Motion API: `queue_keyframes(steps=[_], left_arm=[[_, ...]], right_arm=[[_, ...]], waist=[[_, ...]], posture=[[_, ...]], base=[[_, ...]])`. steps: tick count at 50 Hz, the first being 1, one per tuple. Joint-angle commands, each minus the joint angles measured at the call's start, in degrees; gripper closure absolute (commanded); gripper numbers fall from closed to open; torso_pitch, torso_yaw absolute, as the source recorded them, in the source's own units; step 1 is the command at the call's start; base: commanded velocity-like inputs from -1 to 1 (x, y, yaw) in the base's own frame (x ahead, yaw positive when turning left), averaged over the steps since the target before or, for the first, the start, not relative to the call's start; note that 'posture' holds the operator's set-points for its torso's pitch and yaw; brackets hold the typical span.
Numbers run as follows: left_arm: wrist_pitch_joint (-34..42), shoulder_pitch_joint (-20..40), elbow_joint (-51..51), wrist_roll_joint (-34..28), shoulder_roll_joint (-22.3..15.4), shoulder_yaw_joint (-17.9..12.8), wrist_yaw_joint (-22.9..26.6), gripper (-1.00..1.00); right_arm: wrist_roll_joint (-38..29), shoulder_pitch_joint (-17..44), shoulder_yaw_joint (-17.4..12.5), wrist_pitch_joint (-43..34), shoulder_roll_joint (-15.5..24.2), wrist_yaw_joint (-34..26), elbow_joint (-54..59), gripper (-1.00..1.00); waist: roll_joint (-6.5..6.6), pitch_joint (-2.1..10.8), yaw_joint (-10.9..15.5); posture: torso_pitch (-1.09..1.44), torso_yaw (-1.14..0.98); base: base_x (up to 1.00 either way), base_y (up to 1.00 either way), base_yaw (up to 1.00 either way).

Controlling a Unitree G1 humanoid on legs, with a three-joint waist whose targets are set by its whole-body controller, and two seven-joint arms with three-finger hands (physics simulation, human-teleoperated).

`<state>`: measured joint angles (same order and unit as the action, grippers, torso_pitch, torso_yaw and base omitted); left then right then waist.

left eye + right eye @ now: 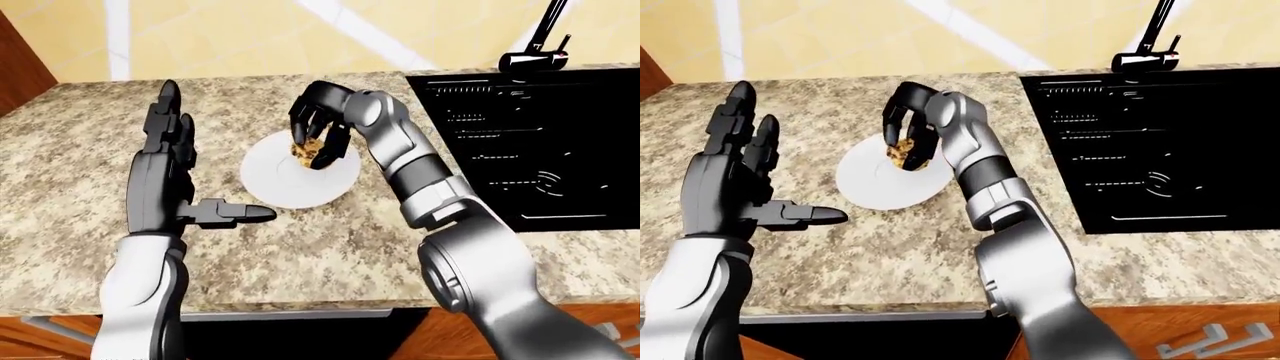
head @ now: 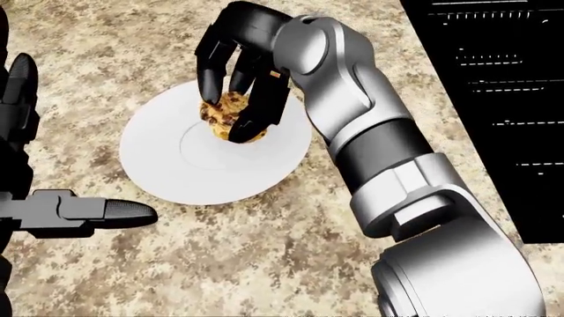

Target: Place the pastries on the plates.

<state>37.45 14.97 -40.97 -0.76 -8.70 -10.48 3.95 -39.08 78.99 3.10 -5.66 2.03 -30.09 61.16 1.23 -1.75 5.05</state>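
Note:
A white plate (image 2: 190, 175) lies on the granite counter (image 2: 264, 264). My right hand (image 2: 236, 99) is over the plate's upper right part, its black fingers closed round a brown chocolate-chip cookie (image 2: 231, 117), which is at or just above the plate surface. My left hand (image 1: 175, 161) is open, fingers up and thumb pointing right, left of the plate and not touching it. It shows in the head view at the left edge (image 2: 79, 212). Only one plate and one pastry show.
A black sink (image 1: 530, 142) is set in the counter at the right, with a black tap (image 1: 535, 52) above it. The counter's near edge (image 1: 300, 311) runs along the bottom of the left-eye view, with wooden cabinets below.

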Motion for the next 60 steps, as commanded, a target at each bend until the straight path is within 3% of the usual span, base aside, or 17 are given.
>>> queue_keyframes(steps=[1,9,12,13,23,33,43,60], left_arm=[[-1.59,1.24,-1.80,-0.16,-0.53,-0.36,-0.16,-1.00],[-1.65,0.82,-2.22,0.10,-0.50,-0.81,0.04,-1.00],[-1.75,0.66,-2.26,0.19,-0.55,-1.05,0.04,-1.00],[-1.79,0.57,-2.29,0.17,-0.60,-1.05,0.07,-1.00],[-1.50,-0.04,-3.26,0.17,-0.68,-1.29,0.24,-1.00],[-0.50,1.14,-3.07,0.22,-0.57,-0.86,-0.10,-1.00],[0.33,1.48,-3.84,1.36,-0.89,-1.35,0.36,-1.00],[1.96,1.58,-5.40,2.88,-1.17,-1.44,-0.29,-1.00]], right_arm=[[0.50,2.61,-0.62,1.40,0.50,0.80,-2.12,0.42],[0.67,2.37,-0.55,1.71,0.18,1.99,-1.96,-0.31],[0.68,2.38,-0.59,1.96,0.21,2.63,-1.80,-0.93],[0.70,2.42,-0.59,1.91,0.19,2.64,-1.84,-1.00],[1.20,2.34,-0.77,1.16,0.26,2.75,-3.38,-1.00],[3.34,10.00,-2.52,-0.21,3.75,3.25,-0.10,-1.00],[4.42,18.18,-4.19,2.49,7.28,8.26,10.71,-1.00],[10.71,18.06,-9.88,-1.68,11.23,20.26,14.37,-1.00]], waist=[[0.28,1.60,0.02],[0.29,1.59,0.20],[0.31,1.60,0.24],[0.32,1.62,0.26],[0.29,1.58,0.40],[0.26,1.44,0.52],[0.26,1.34,0.39],[0.05,1.19,3.84]], posture=[[0.00,0.12],[0.00,0.12],[0.00,0.12],[0.00,0.12],[0.00,0.12],[0.00,0.12],[0.00,0.13],[0.00,0.21]], base=[[0.00,0.00,0.00],[0.00,0.00,0.00],[0.00,0.00,0.00],[0.00,0.00,0.00],[0.00,0.00,0.00],[0.00,0.00,0.00],[0.00,0.00,0.00],[0.00,0.00,0.00]])
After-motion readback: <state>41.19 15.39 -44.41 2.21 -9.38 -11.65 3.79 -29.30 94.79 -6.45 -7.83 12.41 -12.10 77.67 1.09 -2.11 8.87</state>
